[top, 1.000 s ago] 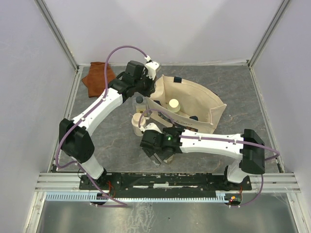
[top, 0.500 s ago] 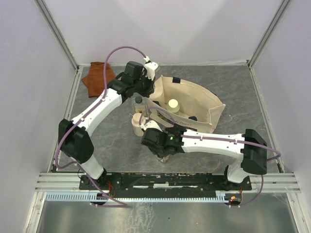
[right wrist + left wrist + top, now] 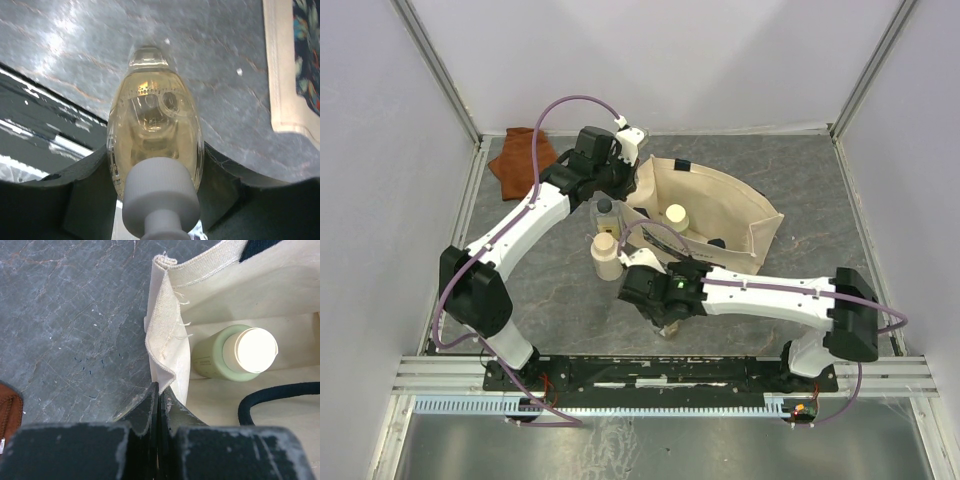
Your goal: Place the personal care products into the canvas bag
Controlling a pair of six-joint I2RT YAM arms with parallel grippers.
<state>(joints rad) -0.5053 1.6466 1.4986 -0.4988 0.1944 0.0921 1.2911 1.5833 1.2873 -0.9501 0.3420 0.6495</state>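
The beige canvas bag (image 3: 720, 210) lies open at mid-table, its floral panel (image 3: 306, 55) toward me. My left gripper (image 3: 159, 388) is shut on the bag's left rim (image 3: 162, 325) and holds it up. An olive-green bottle (image 3: 235, 352) with a white cap lies inside the bag (image 3: 677, 214). My right gripper (image 3: 155, 162) is shut on the amber flat bottle (image 3: 152, 120), white cap toward the camera, near the table's front edge (image 3: 666, 322). A cream cylinder bottle (image 3: 605, 257) and a clear bottle with a dark cap (image 3: 606, 211) stand just left of the bag.
A rust-brown folded cloth (image 3: 523, 158) lies at the far left corner. A dark bag handle (image 3: 272, 392) loops inside the bag. The metal rail (image 3: 660, 370) runs along the near edge, close below the right gripper.
My right gripper has gone from open to shut on the amber flat bottle and shifted slightly right. The left arm has not moved.
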